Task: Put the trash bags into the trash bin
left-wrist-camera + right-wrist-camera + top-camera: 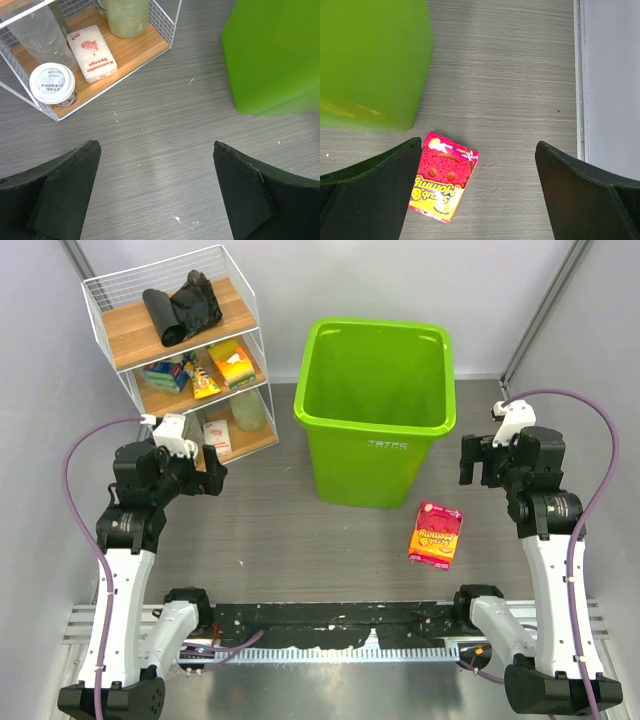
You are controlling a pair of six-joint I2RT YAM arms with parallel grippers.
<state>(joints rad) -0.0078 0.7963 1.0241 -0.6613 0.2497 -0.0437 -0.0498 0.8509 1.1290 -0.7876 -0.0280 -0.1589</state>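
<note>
Both sides: tools hang above the table [270,530] with jaws spread wide and nothing held.
Wire rack [125,335]: white wire with three wooden shelves, standing at the table's far-left corner.
Trash bags [199,300]: glossy black and crumpled, up on the rack's top shelf, pressed against a tight black roll [162,318] on their left. They're well apart from the bin.
Bottom shelf: a white sponge packet [91,52] lies flat, with a lidded cup [52,82] at the near corner and a pale green bottle [126,15] further back.
Left gripper [214,471]: wide open and empty, just off the rack's near-right corner. In its wrist view there's only grey table surface in the gap.
Trash bin [375,410]: lime green, upright with its mouth facing up, mid-table toward the far edge, between the two grippers.
Pink packet [436,533]: flat on the table near the bin's near-right corner, not touching it.
Right gripper [478,462]: wide open too and gripping nothing, toward the table's right edge, level with the bin's right wall. In its wrist view the pink packet peeks out beside one finger.
</note>
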